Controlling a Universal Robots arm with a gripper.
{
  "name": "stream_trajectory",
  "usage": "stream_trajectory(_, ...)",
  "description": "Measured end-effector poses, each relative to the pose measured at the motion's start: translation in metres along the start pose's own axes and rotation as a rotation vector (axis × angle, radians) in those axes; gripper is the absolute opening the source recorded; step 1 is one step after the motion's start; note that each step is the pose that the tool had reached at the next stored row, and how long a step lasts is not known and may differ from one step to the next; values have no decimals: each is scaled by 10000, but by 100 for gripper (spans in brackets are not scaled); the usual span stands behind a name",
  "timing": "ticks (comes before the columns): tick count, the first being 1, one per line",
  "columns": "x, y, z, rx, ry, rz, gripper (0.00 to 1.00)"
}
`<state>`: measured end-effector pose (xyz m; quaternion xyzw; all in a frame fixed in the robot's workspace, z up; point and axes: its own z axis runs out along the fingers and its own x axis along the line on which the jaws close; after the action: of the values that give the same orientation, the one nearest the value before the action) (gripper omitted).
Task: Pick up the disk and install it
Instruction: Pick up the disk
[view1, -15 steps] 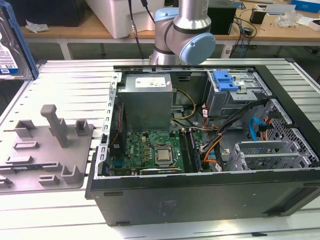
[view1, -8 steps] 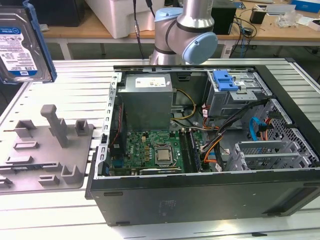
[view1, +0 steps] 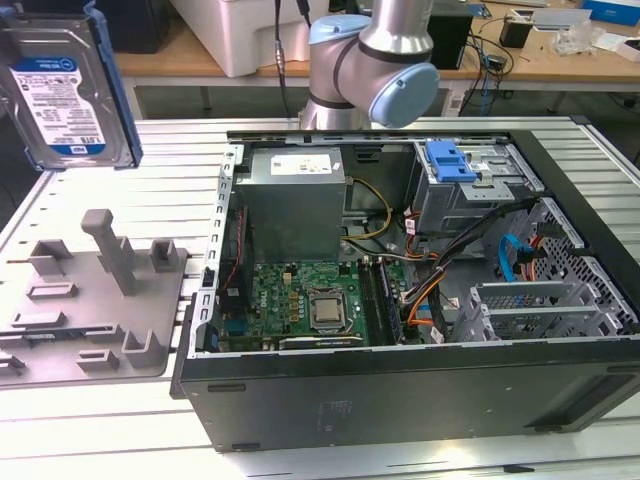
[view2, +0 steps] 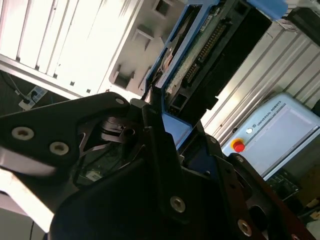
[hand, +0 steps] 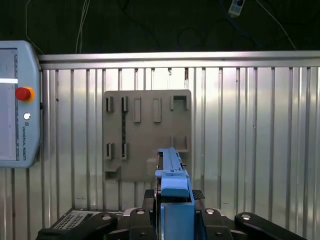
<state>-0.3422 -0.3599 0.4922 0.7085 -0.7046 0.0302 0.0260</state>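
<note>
Disk (view1: 65, 95) gripped between the fingers (view2: 162, 155) above ribbed metal table (view1: 180, 170), wooden workbench (view1: 560, 62) beyond

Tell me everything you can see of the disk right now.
The disk is a flat, rectangular, silver metal drive with a white-and-blue label, framed by a blue plastic carrier rail. It is held roughly upright in the air at the exterior view's upper left, above the grey fixture plate and outside the computer case. The second wrist view shows its connector pins. The gripper is shut on its carrier; nothing else touches it.
</note>
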Motion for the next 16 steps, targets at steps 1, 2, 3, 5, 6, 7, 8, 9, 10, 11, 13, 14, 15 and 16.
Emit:
stream_trajectory(1,10,-38,0,-1,0,1,36)
stream_trajectory(2,19,-67,1,-3,0,1,36)
stream_trajectory(3,40,-132,1,-7,-1,1,36)
stream_trajectory(5,87,-273,2,-19,0,1,36)
stream_trajectory(6,97,-302,2,-21,1,1,36)
stream_trajectory(7,110,-338,3,-23,0,-1,36)
stream_trajectory(8,133,-407,4,-29,0,-1,36)
stream_trajectory(9,145,-447,5,-31,-1,0,36)
stream_trajectory(10,157,-481,6,-34,-1,-1,36)
stream_trajectory(11,175,-534,6,-39,0,-3,36)
stream_trajectory(13,197,-603,6,-46,0,-2,36)
stream_trajectory(14,209,-638,6,-49,0,-2,36)
stream_trajectory(15,228,-697,6,-54,0,-4,36)
stream_trajectory(16,249,-762,6,-61,-1,-4,36)
